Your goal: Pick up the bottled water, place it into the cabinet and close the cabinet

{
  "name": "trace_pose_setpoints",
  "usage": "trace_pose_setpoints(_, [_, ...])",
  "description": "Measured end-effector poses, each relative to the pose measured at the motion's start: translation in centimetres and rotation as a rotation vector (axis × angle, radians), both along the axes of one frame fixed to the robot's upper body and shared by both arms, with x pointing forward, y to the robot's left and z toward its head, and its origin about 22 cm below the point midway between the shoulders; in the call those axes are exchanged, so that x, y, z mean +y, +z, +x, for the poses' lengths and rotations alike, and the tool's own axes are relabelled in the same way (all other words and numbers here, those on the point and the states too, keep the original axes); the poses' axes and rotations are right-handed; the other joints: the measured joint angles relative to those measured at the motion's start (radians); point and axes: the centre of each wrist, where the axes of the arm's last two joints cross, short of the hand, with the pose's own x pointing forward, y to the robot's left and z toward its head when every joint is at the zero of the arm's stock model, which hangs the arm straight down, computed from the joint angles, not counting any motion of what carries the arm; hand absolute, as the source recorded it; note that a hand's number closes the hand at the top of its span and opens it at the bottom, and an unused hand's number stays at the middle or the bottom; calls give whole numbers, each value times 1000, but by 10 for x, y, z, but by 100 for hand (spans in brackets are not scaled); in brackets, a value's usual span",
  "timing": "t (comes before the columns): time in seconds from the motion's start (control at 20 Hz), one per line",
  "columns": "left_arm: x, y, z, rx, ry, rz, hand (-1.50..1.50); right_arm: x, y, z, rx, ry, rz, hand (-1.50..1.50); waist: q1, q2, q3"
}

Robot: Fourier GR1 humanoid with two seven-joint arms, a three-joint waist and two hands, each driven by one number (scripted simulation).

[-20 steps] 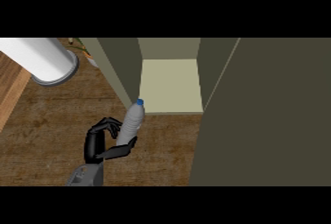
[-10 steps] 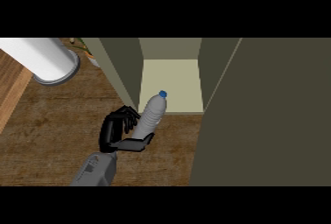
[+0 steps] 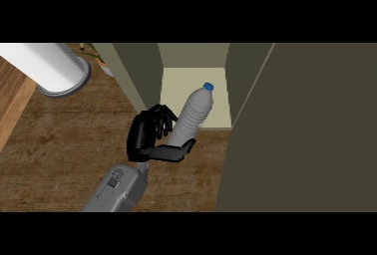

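Since a second ago the bottle of water [image 3: 193,117] has travelled up and to the right in the head view, from over the bare bench [image 3: 66,144] to the mouth of the cabinet [image 3: 178,82]; its blue cap [image 3: 208,86] now shows against the pale shelf inside, while its lower part still hangs over the wood in front of the sill.

Head view: the left hand [image 3: 146,142] grasps the bottle low on its body; the fingers [image 3: 157,119] are curled round its far side and the thumb [image 3: 177,150] crosses its near side; the bottle leans slightly, cap towards the cabinet. The right hand does not show. The cabinet door [image 3: 309,129] stands open as a broad dark panel on the right; a white cylinder [image 3: 44,67] lies at the upper left, well apart from the bottle.

As a judgement, a full plastic bottle is fairly heavy for its size, smooth and somewhat slippery, and its thin ribbed wall gives when squeezed; a hold round the ribbed middle or lower body, as here, suits it better than the narrow neck. It is tall and could tip when stood on the shelf; the door remains to be closed.
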Motion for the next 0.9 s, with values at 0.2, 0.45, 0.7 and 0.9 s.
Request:
trace_pose_setpoints(0.2, [-20, 19, 13, -4, 12, 13, 150, -1, 1, 2, -2, -6, -5, -150, -2, 2, 0])
trace_pose_setpoints(0.45, [-40, 38, 29, 12, 38, 54, 150, -3, 3, 4, -11, -15, -8, -150, -6, 3, 0])
trace_pose_setpoints(0.7, [-47, 51, 48, 52, 64, 81, 150, -4, 1, 1, -2, -15, -8, -150, -10, 4, 0])
trace_pose_setpoints(0.9, [-49, 49, 58, 101, 95, 72, 150, -8, -2, -2, -4, -20, -21, -150, -16, 5, 0])
